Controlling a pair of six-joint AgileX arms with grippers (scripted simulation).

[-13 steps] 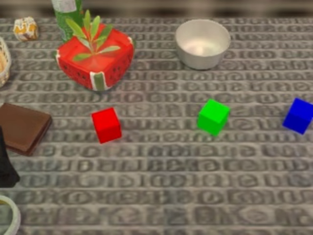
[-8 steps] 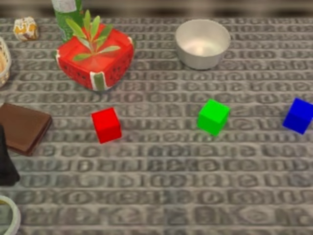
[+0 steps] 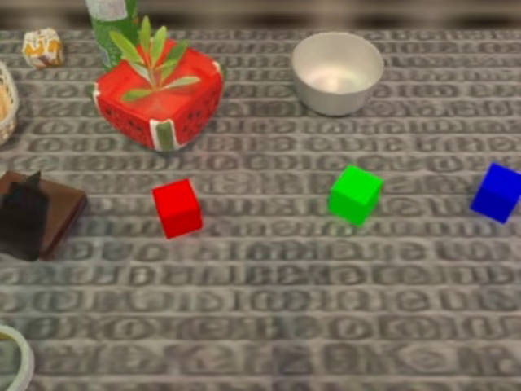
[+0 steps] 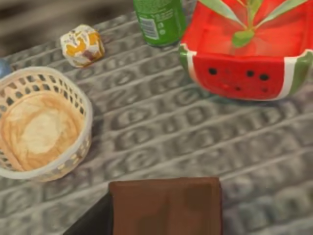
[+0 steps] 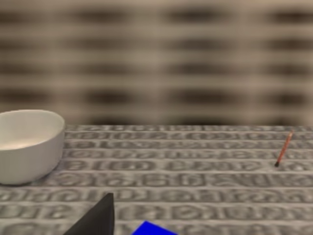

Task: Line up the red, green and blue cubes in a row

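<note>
My left gripper [image 3: 24,220] hovers over the wallet [image 3: 61,213]; finger state: cannot tell. Red cube [image 3: 177,208] lies just beyond, green cube [image 3: 355,194] and blue cube [image 3: 496,192] farther. Cubes look rigid, light; grip opposite flat faces.

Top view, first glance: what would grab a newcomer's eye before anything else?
The three bright cubes spread across the middle of the table: the red cube toward the left, the green cube right of centre and the blue cube near the right edge. Behind the red one sits a watermelon-patterned pot with green leaves, with a white bowl to its right. The left gripper hangs over a brown wallet at the left edge.
</note>
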